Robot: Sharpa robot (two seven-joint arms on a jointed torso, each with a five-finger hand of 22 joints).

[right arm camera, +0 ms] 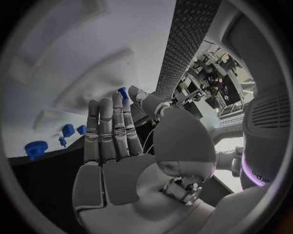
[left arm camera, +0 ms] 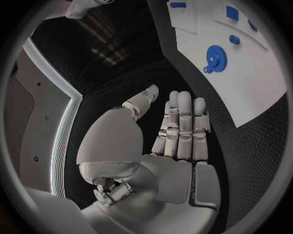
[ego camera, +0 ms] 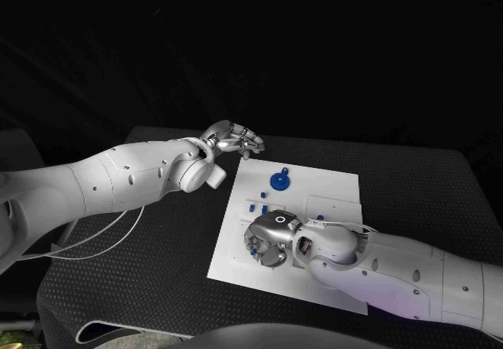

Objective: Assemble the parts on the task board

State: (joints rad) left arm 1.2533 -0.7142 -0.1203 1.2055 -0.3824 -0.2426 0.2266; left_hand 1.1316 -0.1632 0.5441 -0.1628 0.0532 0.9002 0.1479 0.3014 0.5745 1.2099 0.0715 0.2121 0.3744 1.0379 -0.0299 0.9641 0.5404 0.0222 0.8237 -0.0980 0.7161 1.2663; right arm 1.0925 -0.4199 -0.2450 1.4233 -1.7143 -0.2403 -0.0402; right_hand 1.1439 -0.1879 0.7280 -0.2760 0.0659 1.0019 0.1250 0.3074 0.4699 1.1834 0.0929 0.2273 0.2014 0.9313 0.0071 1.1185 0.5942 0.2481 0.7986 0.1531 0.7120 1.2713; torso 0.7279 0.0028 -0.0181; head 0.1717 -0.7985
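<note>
While darkness surrounds it, the black table (ego camera: 147, 240) bears the task board (ego camera: 315, 182).

Board (ego camera: 315, 190): white rectangular plate, lying flat on the black surface (ego camera: 157, 276), turned at a slant to it; shallow raised panels show on its face.

Gear (ego camera: 280, 179): blue toothed disc with a short stem at its side, lying on the board near its far end.

Small parts: several blue pieces on the board's middle. A rectangular block (left arm camera: 232, 12), a smaller block (left arm camera: 252, 25) and a round peg (left arm camera: 234, 39) sit just short of the gear; a flat bar (left arm camera: 177, 5) lies apart from them. Further blue pieces (ego camera: 256, 211) lie on the board's near half, partly hidden; their shape cannot be told.
</note>
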